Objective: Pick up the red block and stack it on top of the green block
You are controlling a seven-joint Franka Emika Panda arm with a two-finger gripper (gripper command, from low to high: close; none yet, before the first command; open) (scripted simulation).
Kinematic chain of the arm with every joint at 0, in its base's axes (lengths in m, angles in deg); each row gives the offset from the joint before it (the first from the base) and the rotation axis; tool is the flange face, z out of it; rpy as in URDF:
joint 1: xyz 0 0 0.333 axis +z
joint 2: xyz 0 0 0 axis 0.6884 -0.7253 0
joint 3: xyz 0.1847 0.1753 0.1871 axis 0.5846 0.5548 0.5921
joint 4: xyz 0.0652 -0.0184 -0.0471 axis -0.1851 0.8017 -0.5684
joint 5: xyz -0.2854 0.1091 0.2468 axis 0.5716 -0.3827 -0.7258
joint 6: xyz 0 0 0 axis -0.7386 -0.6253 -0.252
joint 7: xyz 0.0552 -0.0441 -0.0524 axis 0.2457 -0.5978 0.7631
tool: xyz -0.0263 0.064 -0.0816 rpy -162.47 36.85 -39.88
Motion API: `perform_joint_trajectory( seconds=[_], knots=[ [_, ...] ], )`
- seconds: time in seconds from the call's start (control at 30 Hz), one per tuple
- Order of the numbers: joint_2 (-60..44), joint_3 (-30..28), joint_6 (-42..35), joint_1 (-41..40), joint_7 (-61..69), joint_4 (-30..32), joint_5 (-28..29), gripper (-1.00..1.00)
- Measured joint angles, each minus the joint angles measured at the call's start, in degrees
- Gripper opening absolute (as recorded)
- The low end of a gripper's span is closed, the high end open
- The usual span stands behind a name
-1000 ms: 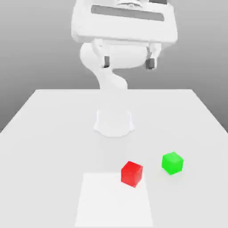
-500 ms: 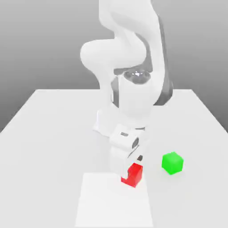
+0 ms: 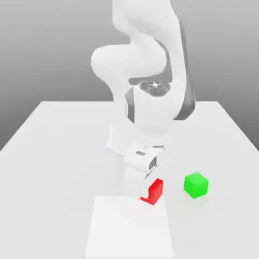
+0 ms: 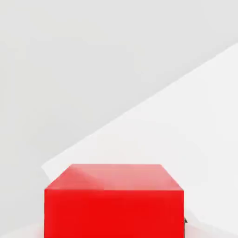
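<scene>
White rounded arm, smooth tubular links, dark grey joint trim, glossy grey cap, white blocky pincer [image 3: 146,193]

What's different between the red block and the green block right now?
The red block is partly hidden behind the gripper, which is at it, while the green block stands apart, with nothing touching it. Red is nearer the white patch; green lies farther toward the exterior view's right. And their colours differ: one red, one green. Both are plain, flat-sided blocks.
</scene>
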Motion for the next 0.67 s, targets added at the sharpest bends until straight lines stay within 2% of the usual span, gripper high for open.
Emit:
perform_joint_trajectory(
  seconds=[0.07,0.3,0.53,0.57,0.67],
  knots=[
    [3.32,1.57,-2.88,1.73,-0.15,0.46,-0.33,-1.0],
    [11.29,10.95,-9.81,15.65,0.57,1.46,-4.72,-1.0],
    [-0.75,12.29,1.8,15.93,-2.01,1.06,-1.36,-1.0],
    [-2.56,11.73,3.52,16.31,-2.73,0.99,-0.34,1.0],
    [-2.56,11.72,3.52,16.05,-2.73,0.99,-0.34,1.0]
  ],
)
